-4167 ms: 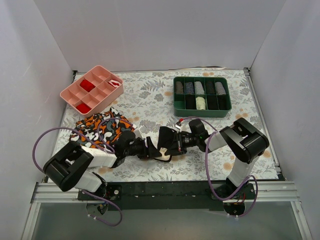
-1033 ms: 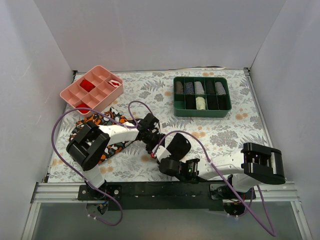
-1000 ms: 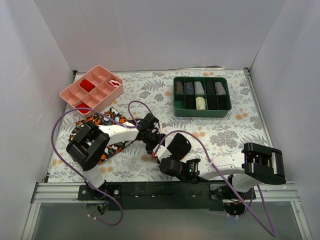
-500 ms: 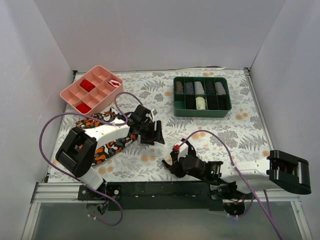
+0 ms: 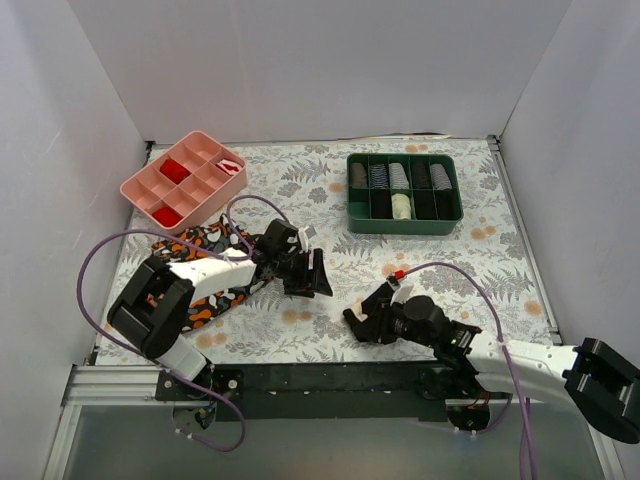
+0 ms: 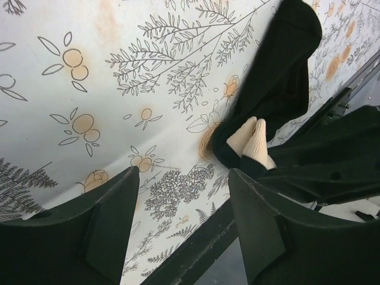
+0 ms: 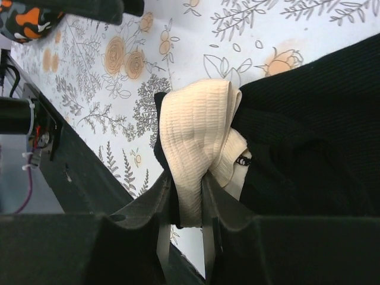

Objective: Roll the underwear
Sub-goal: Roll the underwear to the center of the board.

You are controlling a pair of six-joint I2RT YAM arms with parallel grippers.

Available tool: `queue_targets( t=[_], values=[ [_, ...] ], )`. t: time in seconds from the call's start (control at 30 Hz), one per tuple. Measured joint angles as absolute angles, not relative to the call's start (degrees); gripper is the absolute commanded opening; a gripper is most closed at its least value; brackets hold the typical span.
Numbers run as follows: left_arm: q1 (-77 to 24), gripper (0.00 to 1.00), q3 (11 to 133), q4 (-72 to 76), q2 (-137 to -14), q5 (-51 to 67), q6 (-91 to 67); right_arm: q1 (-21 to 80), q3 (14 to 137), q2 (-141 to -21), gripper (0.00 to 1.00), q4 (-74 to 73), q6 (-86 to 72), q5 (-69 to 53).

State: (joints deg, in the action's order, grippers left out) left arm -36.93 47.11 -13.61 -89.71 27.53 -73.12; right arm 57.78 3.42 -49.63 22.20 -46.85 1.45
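Small black soft-fabric underwear point(image 7: 309, 136) with a wide cream-beige ribbed waistband point(image 7: 193, 133): caught in the right gripper point(image 7: 185, 196), low over the flower-printed white table point(image 5: 480, 270), close to the near edge and a little right of centre. Right gripper clenched on the waistband, the cream band bunched and doubled over between the two black fingers point(image 7: 163, 205). Black body of the garment spread beyond the fingertips, toward the right in the wrist view. Contact between that black part and the table: cannot tell.

Left gripper point(image 5: 315, 277) released, two black fingers point(image 6: 113, 231) splayed wide, only table print showing between them. Positioned just far and left of the underwear, near it yet apart. From the left wrist, underwear seen ahead and to the right as a black lobe over the print, with the cream waistband at the near end and the dark body of the right gripper directly behind.

Farther left, partly beneath the left forearm: large orange, black and white patterned cloth point(image 5: 190, 243), crumpled, well apart from the underwear. At the far left of the table, shallow pink plastic tray point(image 5: 140, 205) with compartments, red pieces in some. On the far side, right of centre, dark green plastic tray point(image 5: 405, 227) with compartments of rolled items, mostly dark, one pale. Both trays well apart from either gripper.
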Motion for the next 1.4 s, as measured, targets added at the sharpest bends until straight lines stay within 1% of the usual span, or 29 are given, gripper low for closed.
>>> queue_targets(
  t=[0.13, 0.3, 0.5, 0.57, 0.7, 0.8, 0.9, 1.07, 1.2, 1.4],
  values=[
    [-36.93, 0.61, 44.97, -12.1, -88.14, 27.4, -74.04, 54.39, 3.57, -53.06, 0.02, 22.61, -47.79, -3.31],
    [-36.91, 0.61, 44.27, -12.56, -83.31, 22.57, -76.14, 53.67, 9.43, -65.45, 0.01, 26.7, -44.75, -8.27],
    [-34.35, 0.62, 43.53, -16.45, -75.44, 15.64, -78.52, 55.22, 23.14, -82.5, 0.01, 27.97, -37.17, -13.17],
    [-32.38, 0.64, 42.78, -18.06, -72.53, 14.09, -79.2, 56.38, 28.1, -87.24, 0.01, 26.98, -34.33, -14.06],
    [-28.42, 0.65, 40.99, -21.34, -67.09, 10.94, -80.36, 59.4, 38.02, -95.39, 0.01, 24.69, -28.25, -16.14],
    [-26.37, 0.66, 39.97, -23.09, -64.05, 9.43, -80.88, 61.3, 41.54, -99.07, 0.01, 25.39, -25.85, -18.5],
    [-25.63, 0.66, 39.2, -23.99, -62.3, 9.26, -81.14, 61.76, 37.85, -98.76, 0.02, 30.92, -26.35, -21.02],
    [-25.58, 0.65, 37.12, -23.35, -62.04, 10.74, -81.21, 60.34, 28.53, -97.58, 0.01, 44.21, -32.1, -25.28],
    [-25.61, 0.64, 35.16, -21.71, -62.63, 14.41, -80.73, 58.85, 25.96, -99.46, 0.01, 51.11, -37.17, -28.62],
    [-25.58, 0.64, 30.55, -16.86, -60.93, 21.26, -80.01, 54.0, 23.27, -103.39, 0.01, 60.14, -46.04, -35.38]
  ],
)
